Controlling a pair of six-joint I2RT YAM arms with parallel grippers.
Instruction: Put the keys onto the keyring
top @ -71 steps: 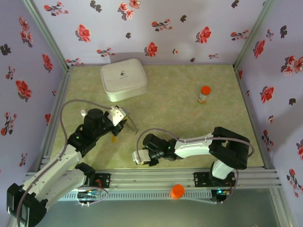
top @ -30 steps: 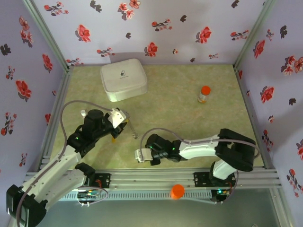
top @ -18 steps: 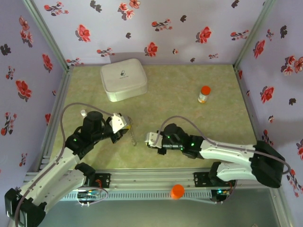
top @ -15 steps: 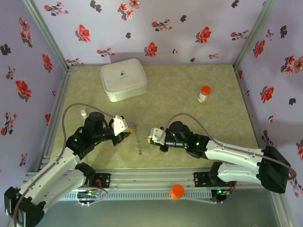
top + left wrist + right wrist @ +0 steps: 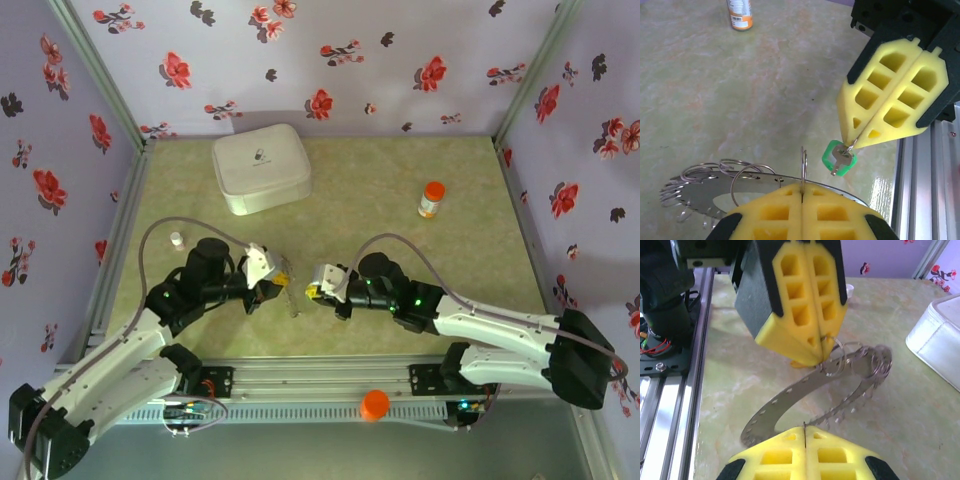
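**Step in hand: threading the green key onto the keyring**

My left gripper (image 5: 802, 189) is pressed together on an upright wire loop of the keyring (image 5: 785, 400), holding the ring tilted. My right gripper (image 5: 854, 141) pinches the green key (image 5: 840, 159) by its top, so it dangles just beside that loop. Next, I judge, the key's hole must meet the loop's open end, which calls for fine alignment.

The table (image 5: 380, 215) in front of me has a pale green, marbled top, walled in by flowered panels on the left, right and far sides. At the far left a white rounded square box (image 5: 260, 167) lies flat on it. Over on the far right stands a small orange-capped bottle (image 5: 431, 199), upright and well apart from the box. Near the left edge sits a tiny white object (image 5: 176, 239), too small to make out.
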